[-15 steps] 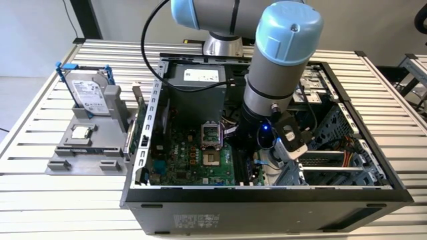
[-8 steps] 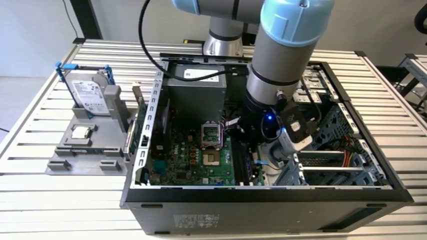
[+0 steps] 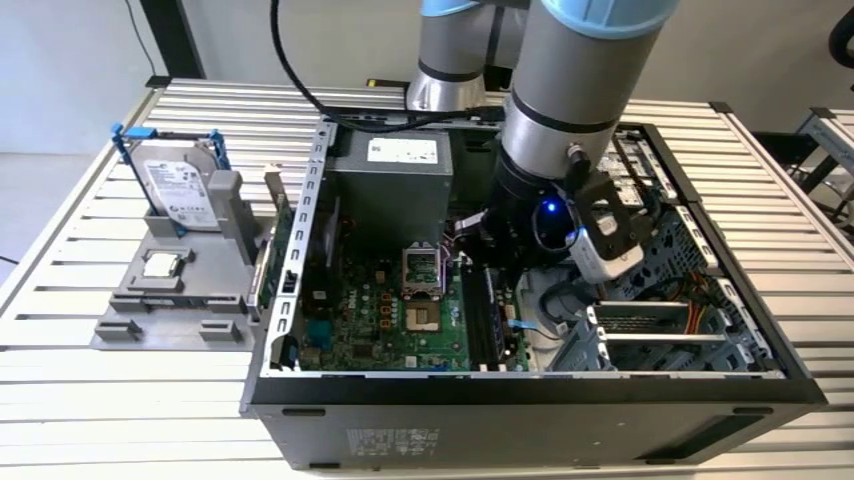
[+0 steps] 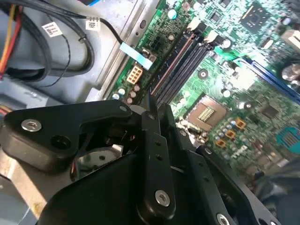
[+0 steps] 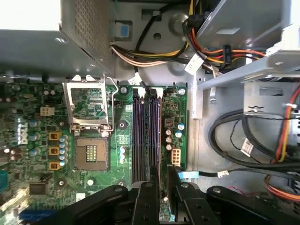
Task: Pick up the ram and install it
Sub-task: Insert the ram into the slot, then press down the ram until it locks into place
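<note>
We see the open computer case [image 3: 694, 380] on the slatted surface [image 3: 80, 400], its motherboard [image 5: 28, 154] exposed. The arm [image 3: 574, 90] reaches into the case. The tool [image 5: 159, 187] is open around the edge-on ram, directly above the memory slots [image 5: 145, 136] beside the empty processor socket [image 5: 91, 152].

I work over a tabletop [image 3: 80, 395] of pale, ribbed metal slats running from the exterior view's left to its right. Behind it stands a plain, light grey wall [image 3: 307, 40], with a dark upright post [image 3: 174, 38] at the exterior view's left. Beyond the tabletop's left edge lies a pale floor [image 3: 34, 200]. The light is even and bright.
</note>
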